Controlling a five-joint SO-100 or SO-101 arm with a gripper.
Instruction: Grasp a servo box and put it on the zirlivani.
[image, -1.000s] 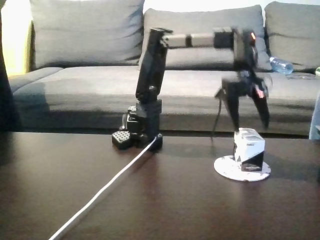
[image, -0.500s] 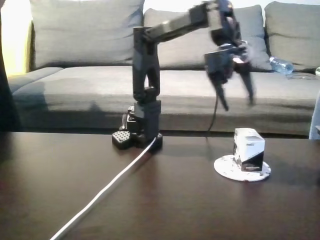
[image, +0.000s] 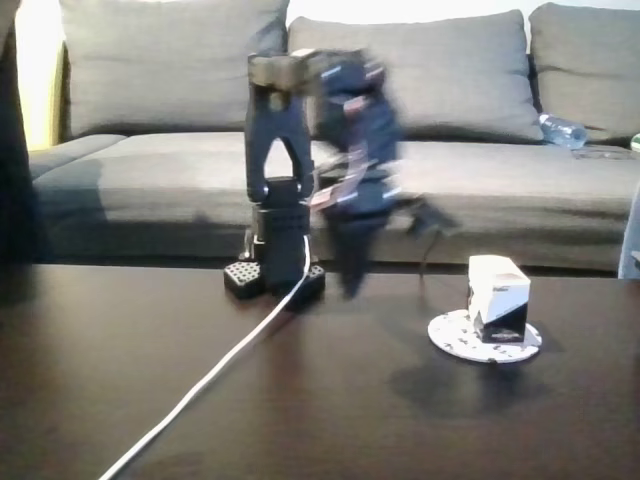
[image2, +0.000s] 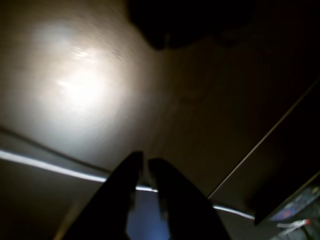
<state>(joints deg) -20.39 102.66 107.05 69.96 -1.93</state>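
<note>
Gripper (image2: 145, 165) tips sit nearly together, holding nothing. White-topped, black-bottomed box (image: 498, 298) stands upright on the round white disc (image: 452, 335), one corner toward the camera.

In the wrist view the gripper (image2: 145, 162) rises from the near edge, its two dark fingertips almost together with a thin gap between. Beyond lies the dark table (image2: 200, 125), glare (image2: 82, 87) far left, and a white cable (image2: 40, 164) crossing.

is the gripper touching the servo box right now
Apart. The fixed view shows the blurred gripper left of the servo box, bare table between them; the box sits alone on the zirlivani.
</note>
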